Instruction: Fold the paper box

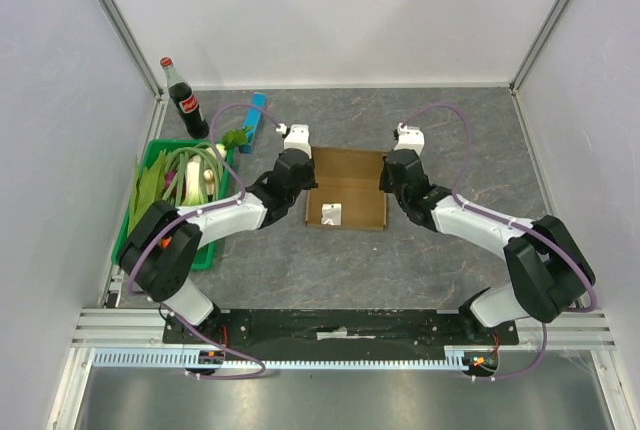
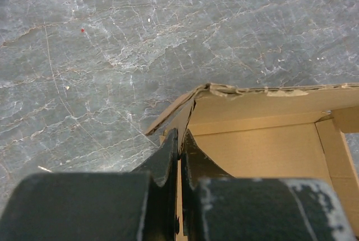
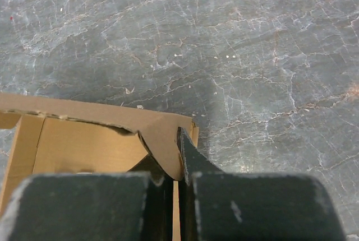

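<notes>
Grey, marble-veined stone forms the counter (image 1: pixel 450 120), which sits between plain white walls with aluminium corner posts. At its middle lies the paper box (image 1: pixel 347 190), brown cardboard that is partly formed, with raised side walls, its open inside facing up and a small white label (image 1: pixel 331 214) near the front edge.

The left gripper (image 2: pixel 179 140) is closed on the left side flap of the box's raised lid, and the cardboard edge is pinched between its black fingers. The right gripper (image 3: pixel 178 140) is likewise clamped on the lid's right side flap, where a curved edge sits between its fingers. Both arms reach forward and inward from their bases, elbows out and wrists angled down over the box's two sides.

Farther left, near the wall, stands a green tray (image 1: pixel 153 150) of leeks (image 1: pixel 190 165). Beyond it are a slim blue bar (image 1: pixel 254 120) and a cola bottle (image 1: pixel 185 100) standing upright in the far corner.
</notes>
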